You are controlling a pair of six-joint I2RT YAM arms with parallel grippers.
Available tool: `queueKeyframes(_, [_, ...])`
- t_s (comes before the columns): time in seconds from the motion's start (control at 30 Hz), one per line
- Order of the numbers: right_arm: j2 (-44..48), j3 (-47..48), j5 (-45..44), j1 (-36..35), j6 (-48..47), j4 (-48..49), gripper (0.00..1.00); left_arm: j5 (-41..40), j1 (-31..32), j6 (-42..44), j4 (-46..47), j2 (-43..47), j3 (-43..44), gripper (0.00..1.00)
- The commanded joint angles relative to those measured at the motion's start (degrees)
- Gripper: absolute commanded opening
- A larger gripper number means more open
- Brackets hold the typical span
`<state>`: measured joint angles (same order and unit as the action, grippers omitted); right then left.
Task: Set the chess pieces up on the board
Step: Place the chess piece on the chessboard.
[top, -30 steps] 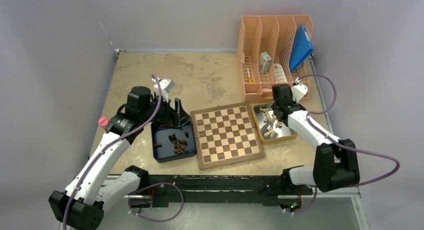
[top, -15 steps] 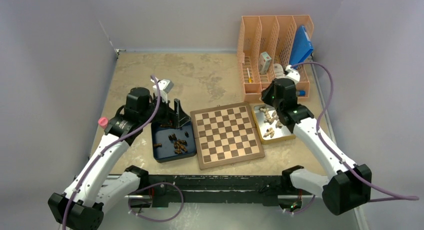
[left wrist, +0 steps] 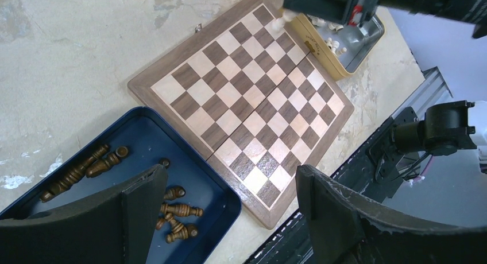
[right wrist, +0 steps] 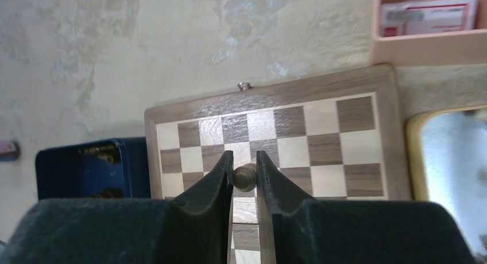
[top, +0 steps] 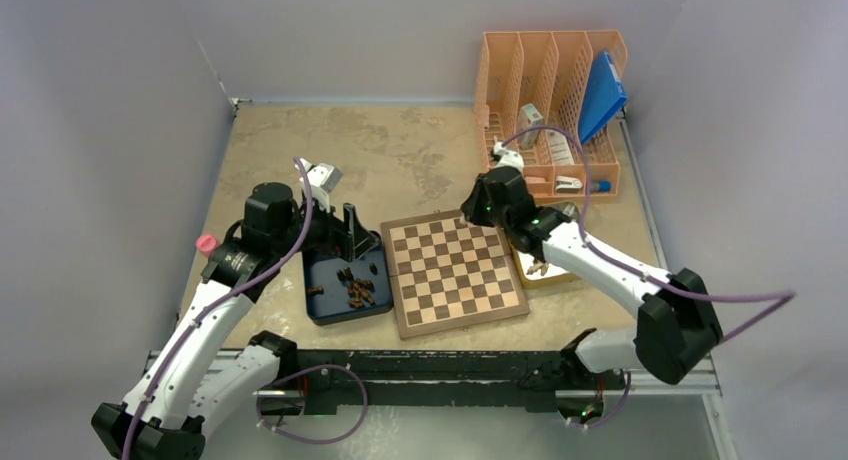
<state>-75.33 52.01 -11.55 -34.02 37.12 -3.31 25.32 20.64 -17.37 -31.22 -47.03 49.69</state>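
item: pale piece (right wrist: 246, 178). one small turned wooden chessman, held in the right gripper (right wrist: 244, 163), whose jaws are nearly closed and pinch it from both sides near its rounded top. it hangs above the far rows of the board (top: 457, 270), not yet set on a square. which man it is cannot be told.

handling: judged light, stiff and smooth-turned, so apt to twist or slip in a pinch. the base looks narrow and easily toppled on release. best taken across the upper body, kept upright, and let go only with the base flat on its square.

other stock: dark pieces (top: 355, 290) lie loose in the dark blue tray (top: 322, 310) left of the board. the remaining pale pieces (left wrist: 333, 43) sit in the yellow tray (left wrist: 313, 46) at its right. no man stands on the board.

left gripper (left wrist: 230, 178): jaws wide apart, holding nothing, hovering over the dark blue tray's edge beside the board.

change since a second ago: the right arm was over the yellow tray and now reaches across to the board's far edge. the left arm is nearly where it was.
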Motion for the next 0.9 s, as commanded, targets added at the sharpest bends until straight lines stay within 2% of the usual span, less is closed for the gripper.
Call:
queueKeyframes(0.0, [-3.85,4.40,-5.03,-4.07,0.10,3.05,0.16,0.69,-0.34,0.06,1.80,1.12,-0.36,0.83])
queueKeyframes(0.27, [-9.96,5.82,-8.59,-7.57,-0.94,5.71,0.17,-0.84,-0.34,-0.12,1.73,2.81,-0.60,0.83])
queueKeyframes(0.87, [-17.07,6.51,-9.84,-7.90,0.67,7.80,0.19,-0.35,-0.34,-0.30,1.87,3.34,-0.78,0.83])
